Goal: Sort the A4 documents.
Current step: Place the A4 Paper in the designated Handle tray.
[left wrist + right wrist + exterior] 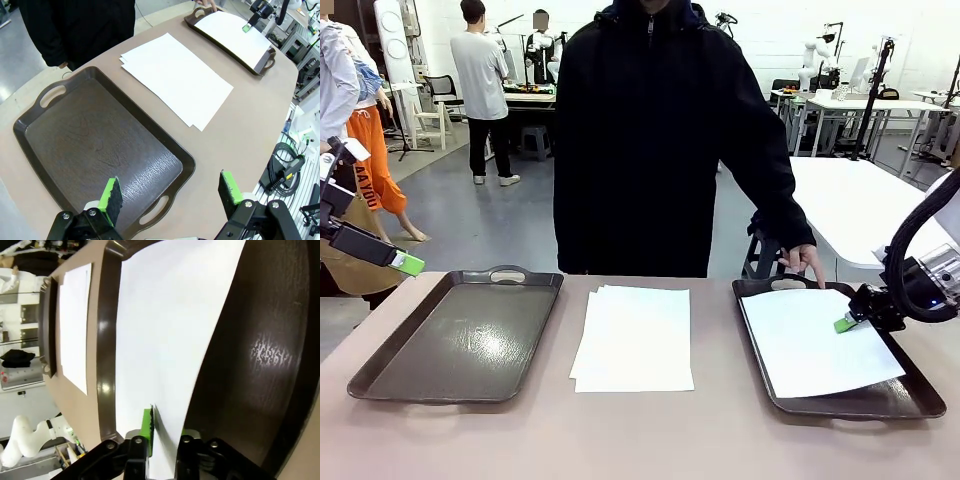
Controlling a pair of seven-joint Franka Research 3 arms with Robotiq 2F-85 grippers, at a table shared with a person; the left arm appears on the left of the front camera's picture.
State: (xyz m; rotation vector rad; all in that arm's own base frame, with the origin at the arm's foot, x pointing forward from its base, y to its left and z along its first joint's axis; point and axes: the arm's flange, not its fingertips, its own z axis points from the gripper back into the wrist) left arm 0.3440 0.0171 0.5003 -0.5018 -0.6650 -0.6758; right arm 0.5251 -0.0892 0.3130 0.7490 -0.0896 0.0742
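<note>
Pinching one edge of a single white sheet (815, 345), the right jaws are pressing almost together on the paper, which is lying slightly askew across the floor of the right tray (840, 408). A person's hand (805, 262) is resting its fingertips on that tray's far rim, close to the sheet's far corner. The rest of the A4 documents (635, 338) are sitting as a loosely fanned stack on the bench (640, 440), between the two trays and touching neither. How many sheets are lying in it is not showing. The left tray (460, 335) is holding nothing at all, its dark floor lying bare. The left jaws are hanging spread wide and carrying nothing, raised off the bench's left side and looking down over the near end of the left tray.

Judging from this, the sorting is looking barely begun: one sheet is reaching the right tray and is not yet being let go, the left tray is awaiting its first sheet, and the whole middle stack is waiting to be divided
</note>
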